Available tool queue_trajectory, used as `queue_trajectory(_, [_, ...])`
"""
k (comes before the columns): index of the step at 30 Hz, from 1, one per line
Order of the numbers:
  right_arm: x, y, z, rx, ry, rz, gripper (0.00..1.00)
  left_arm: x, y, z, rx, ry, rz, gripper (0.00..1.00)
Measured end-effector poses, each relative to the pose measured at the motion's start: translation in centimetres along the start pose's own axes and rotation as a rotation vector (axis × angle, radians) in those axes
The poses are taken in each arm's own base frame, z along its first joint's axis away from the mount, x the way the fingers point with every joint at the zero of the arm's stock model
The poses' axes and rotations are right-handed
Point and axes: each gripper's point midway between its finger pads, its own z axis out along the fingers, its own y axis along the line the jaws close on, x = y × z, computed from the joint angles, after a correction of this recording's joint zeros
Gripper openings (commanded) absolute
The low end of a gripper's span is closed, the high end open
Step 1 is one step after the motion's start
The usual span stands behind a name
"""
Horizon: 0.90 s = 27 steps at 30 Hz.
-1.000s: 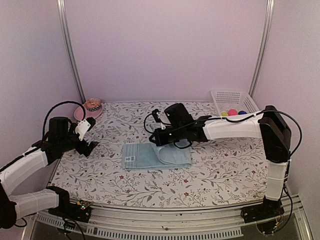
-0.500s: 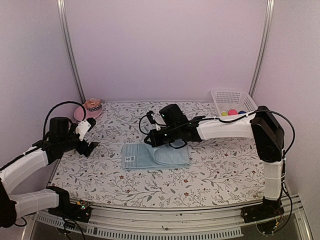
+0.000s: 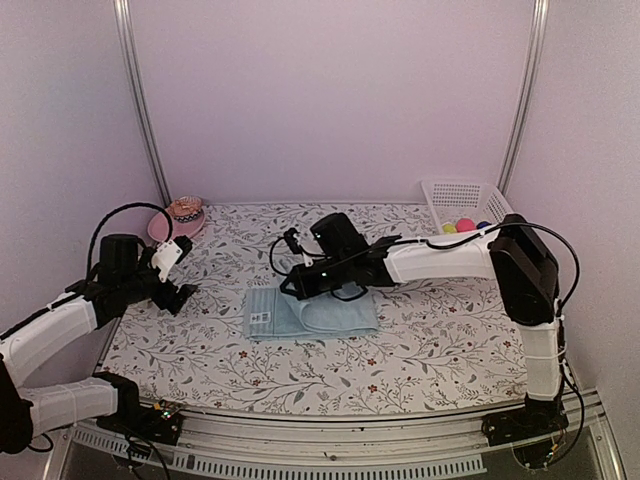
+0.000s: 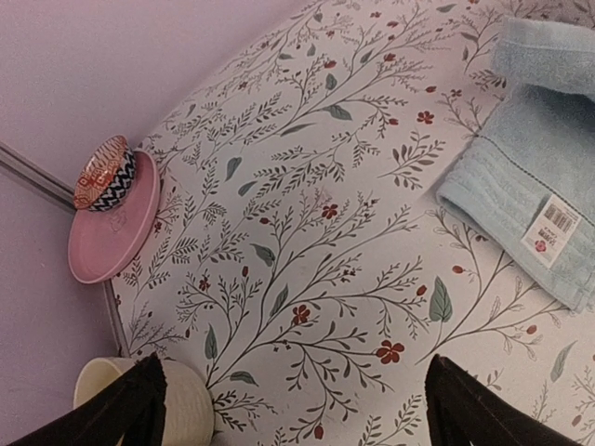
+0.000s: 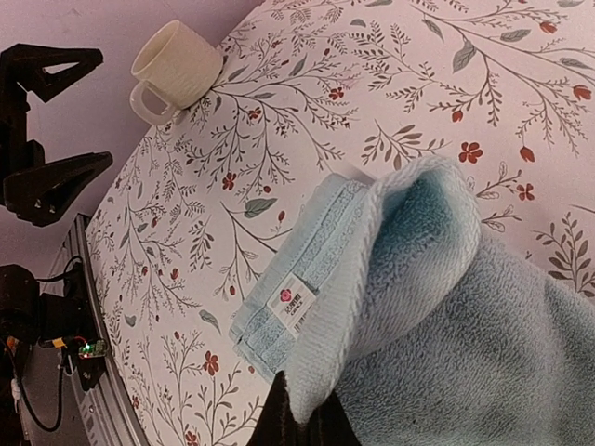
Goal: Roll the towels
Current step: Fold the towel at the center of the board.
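Observation:
The pale aqua towel (image 3: 345,315) lies mid-table, its white label end (image 3: 262,318) flat to the left. My right gripper (image 3: 298,287) is shut on the towel's right-hand edge and holds it folded back leftward over the flat part. In the right wrist view the pinched edge (image 5: 409,232) curls over the towel above my right gripper (image 5: 302,423). My left gripper (image 3: 183,292) is open and empty over bare cloth, left of the towel (image 4: 535,167). Its fingers (image 4: 139,409) stand wide apart. The royal blue towel is out of view.
A pink plate with a bowl on it sits at the back left corner and also shows in the left wrist view (image 4: 107,223). A cream mug (image 5: 177,65) stands by my left gripper (image 4: 293,418). A white basket (image 3: 465,200) with coloured balls is at the back right.
My right gripper has moved left with the towel's edge, drawing the fold further over the flat part. The left arm has not moved.

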Motion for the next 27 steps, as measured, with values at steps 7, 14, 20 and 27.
queue_trajectory(7, [0.6, -0.3, 1.9, -0.006, 0.014, 0.007, 0.03, 0.1, 0.0, 0.0, 0.001, 0.003, -0.001, 0.97])
queue_trajectory(14, [0.7, 0.6, 4.0, -0.035, 0.013, -0.001, 0.57, 0.1, 0.0, 0.1, 0.001, 0.004, -0.001, 0.97])
queue_trajectory(20, [1.4, 2.3, 5.3, -0.126, 0.019, -0.018, 0.6, 0.3, -0.1, 0.2, 0.008, 0.01, -0.002, 0.97])
queue_trajectory(27, [1.6, 2.4, 3.6, -0.134, -0.008, -0.023, 0.58, 0.0, -1.2, 0.7, 0.079, 0.002, -0.007, 0.97])
